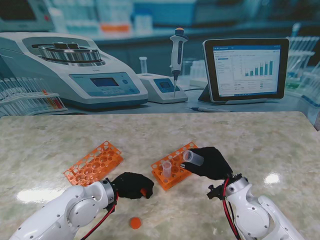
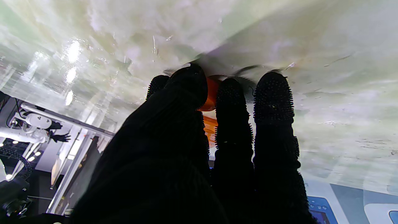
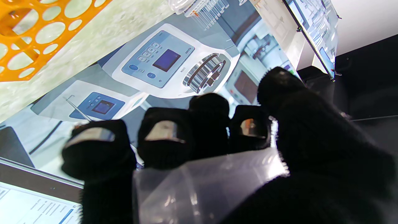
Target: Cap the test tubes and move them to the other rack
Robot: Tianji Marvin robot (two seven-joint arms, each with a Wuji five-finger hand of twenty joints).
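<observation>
My right hand (image 1: 212,162) is shut on a clear uncapped test tube (image 1: 193,158), holding it tilted above the right orange rack (image 1: 173,166). In the right wrist view the tube (image 3: 205,186) lies across the palm under curled fingers (image 3: 164,137). Another uncapped tube (image 1: 166,168) stands upright in that rack. My left hand (image 1: 131,184) rests on the table near me, fingers closed around a small orange cap (image 1: 143,191); the left wrist view shows the cap (image 2: 211,95) pinched between thumb and fingers (image 2: 231,105) against the table. A second orange cap (image 1: 135,223) lies loose nearer to me.
An orange rack (image 1: 94,163) with no tubes in it lies to the left on the marble table (image 1: 60,135). Beyond the table's far edge is a backdrop of lab equipment: a centrifuge (image 1: 70,67), a pipette (image 1: 176,52) and a tablet (image 1: 246,69).
</observation>
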